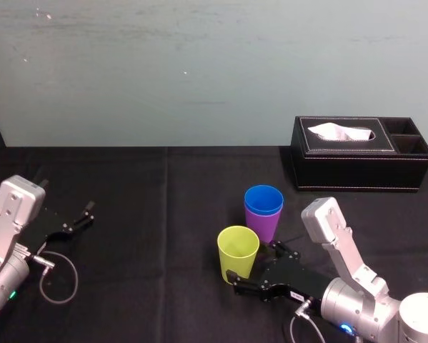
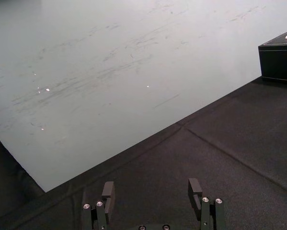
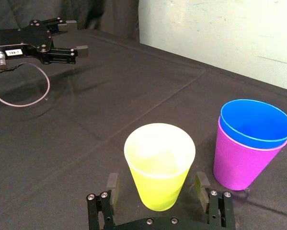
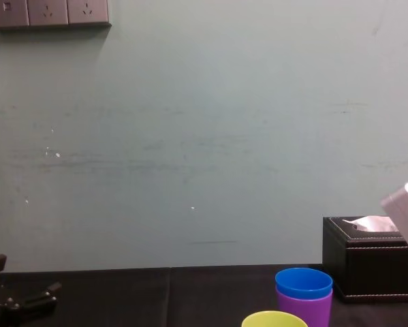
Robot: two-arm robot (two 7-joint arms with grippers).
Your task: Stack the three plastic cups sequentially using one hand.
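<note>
**Cups: 2 nested, 1 to go**

Cups 1 and 2 are stacked: the blue cup (image 1: 264, 200) sits inside the purple cup (image 1: 263, 227) on the black table (image 1: 149, 214), in front of the tissue box (image 1: 356, 153). The yellow-green cup (image 1: 238, 250) stands upright by itself just beside that pair, nearer the robot and to its left.

The right gripper (image 3: 156, 184) is low at this cup, jaws spread with 1 on each side of its lower half; a slim gap shows on both sides, so nothing is pinched yet. The left gripper (image 2: 152, 188) hovers idle above the table far to the left, jaws spread too.

The step in hand looks like the grasp of cup 3. Next, the jaws need to close gently on the thin wall, lift the cup above the blue rim, centre it and lower it straight in.
</note>
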